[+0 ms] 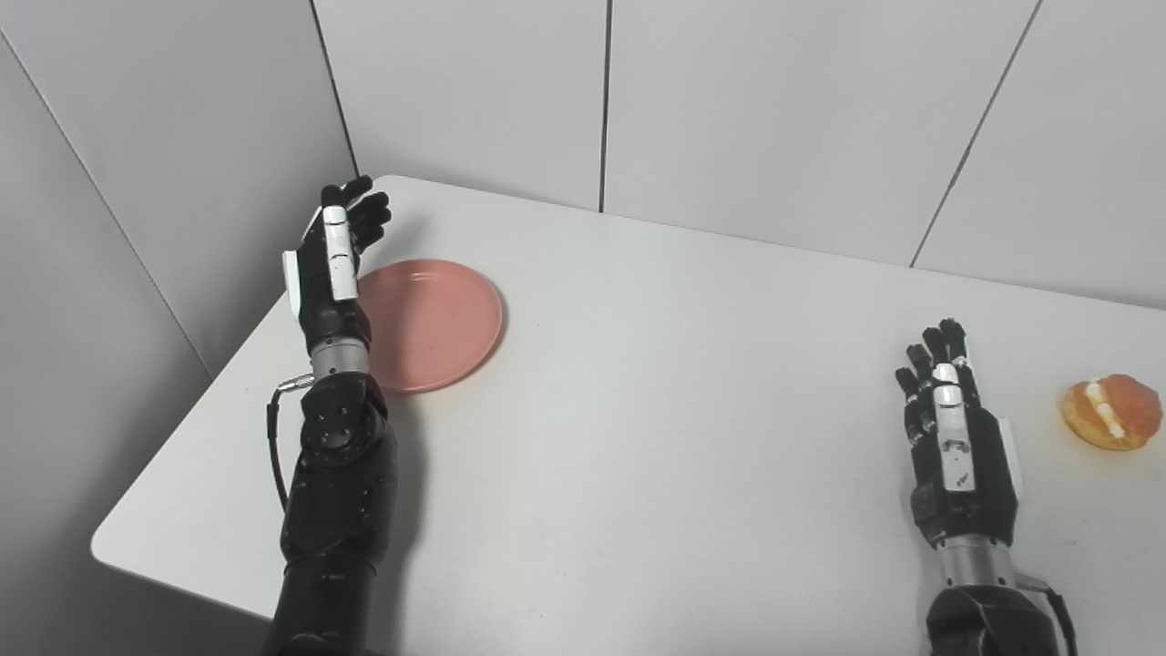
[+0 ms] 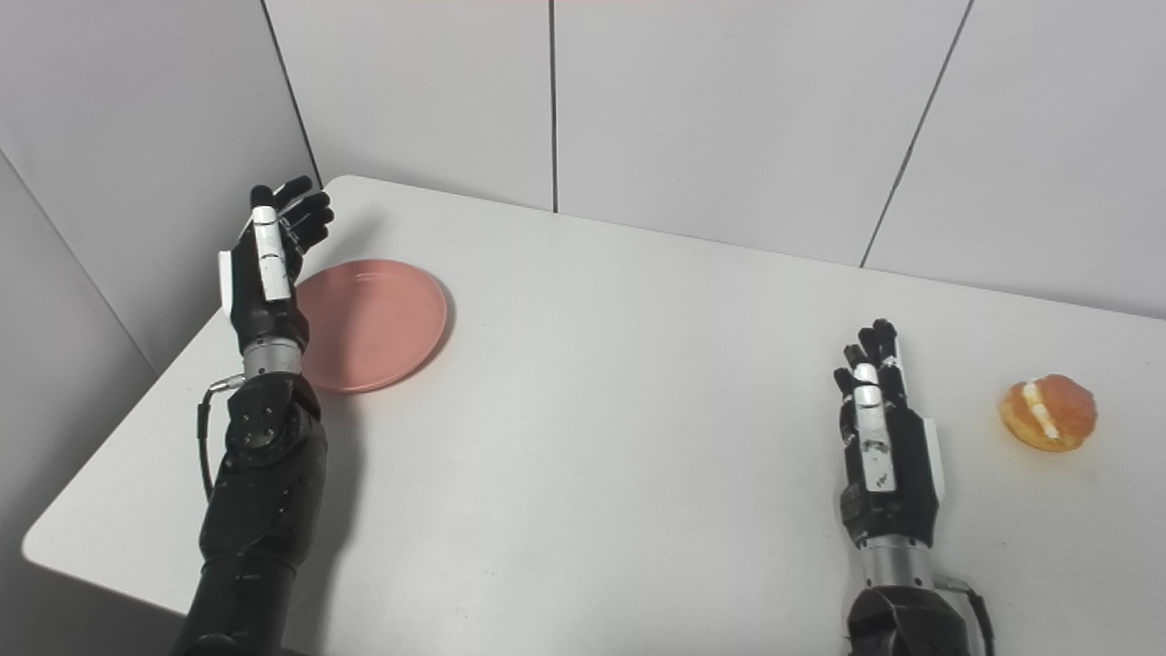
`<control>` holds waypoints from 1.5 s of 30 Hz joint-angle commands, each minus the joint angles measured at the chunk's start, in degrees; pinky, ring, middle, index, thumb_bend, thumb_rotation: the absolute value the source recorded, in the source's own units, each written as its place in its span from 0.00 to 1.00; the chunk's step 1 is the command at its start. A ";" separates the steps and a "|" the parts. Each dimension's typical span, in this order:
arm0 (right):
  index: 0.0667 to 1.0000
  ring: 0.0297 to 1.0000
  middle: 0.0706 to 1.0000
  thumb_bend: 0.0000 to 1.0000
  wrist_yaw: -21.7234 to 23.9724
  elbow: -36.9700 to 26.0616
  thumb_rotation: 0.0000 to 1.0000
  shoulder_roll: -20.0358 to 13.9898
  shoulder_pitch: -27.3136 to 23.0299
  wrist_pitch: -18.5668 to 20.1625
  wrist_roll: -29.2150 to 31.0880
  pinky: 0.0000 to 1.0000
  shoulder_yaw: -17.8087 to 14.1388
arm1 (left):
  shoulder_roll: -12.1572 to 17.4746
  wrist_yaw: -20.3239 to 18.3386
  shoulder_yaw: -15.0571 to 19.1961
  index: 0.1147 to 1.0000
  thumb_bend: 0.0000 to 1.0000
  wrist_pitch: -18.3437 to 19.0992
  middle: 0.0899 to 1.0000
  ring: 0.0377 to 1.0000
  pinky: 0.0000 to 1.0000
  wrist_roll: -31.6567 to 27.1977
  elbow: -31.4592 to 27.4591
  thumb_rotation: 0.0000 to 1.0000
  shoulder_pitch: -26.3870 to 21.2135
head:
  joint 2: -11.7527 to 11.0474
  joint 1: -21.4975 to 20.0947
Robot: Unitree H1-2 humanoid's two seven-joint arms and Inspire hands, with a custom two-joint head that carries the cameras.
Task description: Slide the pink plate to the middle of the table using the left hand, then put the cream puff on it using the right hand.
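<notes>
The pink plate (image 1: 433, 321) lies flat near the table's far left corner. My left hand (image 1: 332, 260) is raised on edge at the plate's left rim, open, fingers pointing away and holding nothing; whether it touches the rim I cannot tell. The cream puff (image 1: 1111, 412), golden with a white cream line, rests near the right edge of the table. My right hand (image 1: 955, 437) is open and empty, with its fingers pointing forward, a short way left of the puff and apart from it.
The white table (image 1: 656, 383) has a rounded near-left corner and a left edge close beside my left arm. Grey wall panels (image 1: 601, 100) stand just behind the table's far edge and along its left side.
</notes>
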 commanded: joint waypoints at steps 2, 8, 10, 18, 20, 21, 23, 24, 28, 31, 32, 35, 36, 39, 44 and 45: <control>0.99 1.00 1.00 0.66 -0.27 1.13 0.78 0.12 2.76 -0.23 -0.74 1.00 0.04 | 2.78 1.44 1.33 0.64 0.79 -1.12 0.66 0.68 0.71 -0.46 1.06 1.00 -2.95 | -0.21 -0.21; 0.98 1.00 1.00 0.63 -0.18 2.17 0.77 0.54 2.46 -1.82 -0.27 1.00 -0.31 | 4.82 1.81 2.37 0.64 0.89 -2.66 0.66 0.67 0.67 -0.62 3.22 1.00 -2.80 | 0.15 0.04; 0.98 1.00 1.00 0.64 -0.26 2.35 0.77 0.54 2.45 -2.07 -0.57 1.00 -0.19 | 5.29 1.77 2.70 0.65 0.89 -2.93 0.66 0.68 0.68 -1.18 3.85 1.00 -2.70 | 0.28 0.12; 0.99 1.00 1.00 0.64 -0.25 1.22 0.80 -0.20 2.57 -0.39 -0.86 1.00 0.04 | 7.98 2.35 2.73 0.67 0.88 -3.79 0.68 0.70 0.73 -0.59 7.89 1.00 -2.77 | 0.42 0.20; 0.99 1.00 1.00 0.64 -0.06 1.13 0.80 -0.31 2.54 0.01 -0.64 1.00 0.04 | 8.44 2.33 2.51 0.67 0.86 -3.83 0.68 0.70 0.74 -0.49 8.88 1.00 -2.82 | 0.35 0.14; 0.99 1.00 1.00 0.63 0.12 1.27 0.80 -0.12 2.47 0.18 0.00 1.00 -0.14 | 8.65 2.45 2.30 0.67 0.85 -3.50 0.68 0.70 0.74 -0.17 9.16 1.00 -2.76 | 0.45 0.21; 0.99 1.00 1.00 0.64 0.41 2.33 0.78 0.19 2.21 -1.39 0.36 1.00 -0.22 | 9.09 2.65 1.71 0.68 0.83 -2.91 0.69 0.72 0.76 0.68 9.78 1.00 -2.47 | 0.56 0.28; 0.99 1.00 1.00 0.64 0.41 2.59 0.78 0.20 2.18 -1.94 0.19 1.00 -0.13 | 9.20 2.66 1.57 0.68 0.83 -2.71 0.69 0.72 0.76 0.70 10.13 1.00 -2.42 | 0.58 0.28; 0.99 1.00 1.00 0.64 0.23 2.31 0.78 0.19 2.27 -1.79 0.07 1.00 -0.04 | 9.23 1.47 1.54 0.70 0.80 -0.87 0.71 0.73 0.80 -1.38 10.98 1.00 -2.48 | 0.90 0.29; 0.99 1.00 1.00 0.66 0.34 1.63 0.77 0.04 2.28 -0.69 0.33 1.00 0.01 | 9.42 0.56 0.80 0.70 0.76 -0.80 0.72 0.74 0.83 -1.46 13.29 1.00 -2.93 | 0.98 0.27; 0.99 1.00 1.00 0.65 0.43 1.47 0.78 -0.13 2.26 -0.40 0.23 1.00 0.14 | 9.46 0.15 0.59 0.70 0.75 -0.77 0.72 0.75 0.84 -1.67 14.06 1.00 -3.12 | 0.92 0.21; 1.00 1.00 1.00 0.65 0.49 1.07 0.79 -0.42 2.33 0.44 0.45 1.00 0.13 | 9.57 -1.44 -0.06 0.68 0.73 -0.87 0.71 0.74 0.85 -2.70 16.32 1.00 -3.65 | 0.92 0.10; 0.99 1.00 1.00 0.64 0.44 1.07 0.79 -0.38 2.32 0.49 0.63 1.00 0.03 | 9.55 -1.94 -0.50 0.70 0.72 -0.89 0.72 0.75 0.86 -2.73 16.54 1.00 -3.61 | 0.86 0.17; 1.00 1.00 1.00 0.63 0.47 2.12 0.79 -0.32 1.89 -0.65 0.11 1.00 0.19 | 9.22 -3.53 -1.73 0.72 0.72 -2.02 0.74 0.76 0.81 -2.94 17.42 1.00 -3.65 | 0.70 0.30; 1.00 1.00 1.00 0.64 0.76 2.90 0.79 -0.35 1.73 -1.72 0.45 1.00 -0.23 | 8.22 -4.76 -3.75 0.74 0.74 -0.18 0.76 0.77 0.77 -2.85 15.74 1.00 -3.17 | 0.50 0.26; 0.99 1.00 1.00 0.64 0.82 2.95 0.77 -0.17 1.69 -1.63 0.94 1.00 -0.47 | 8.05 -5.10 -4.46 0.75 0.75 0.57 0.77 0.78 0.80 -2.66 14.94 1.00 -2.81 | 0.53 0.26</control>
